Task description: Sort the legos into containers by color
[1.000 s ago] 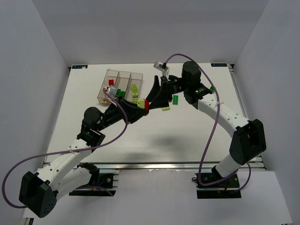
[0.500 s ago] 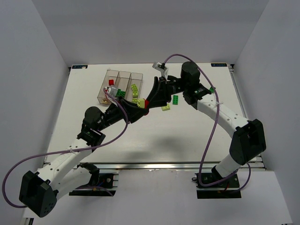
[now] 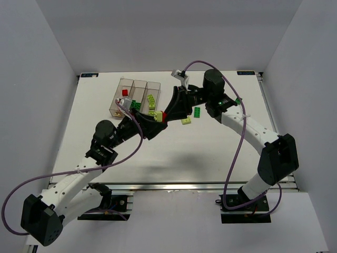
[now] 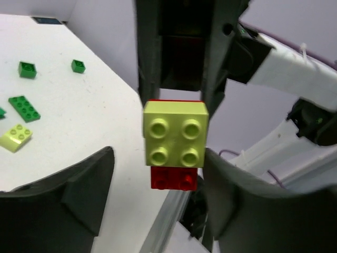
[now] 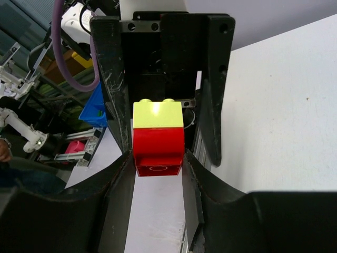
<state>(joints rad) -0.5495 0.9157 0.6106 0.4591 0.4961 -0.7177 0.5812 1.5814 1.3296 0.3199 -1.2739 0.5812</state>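
The left gripper (image 4: 158, 171) has just been opened partway, nothing held; the right gripper (image 5: 157, 169) has been closed onto the red brick (image 5: 158, 150), stuck to a yellow-green brick (image 5: 157, 115), at 5 o'clock from the containers (image 3: 133, 83). Separation seemingly remains.

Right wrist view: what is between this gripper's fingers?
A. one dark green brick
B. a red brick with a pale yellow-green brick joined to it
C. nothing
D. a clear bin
B: the fingers of the right gripper touch both sides of the red brick, which has the pale yellow-green brick joined to it.
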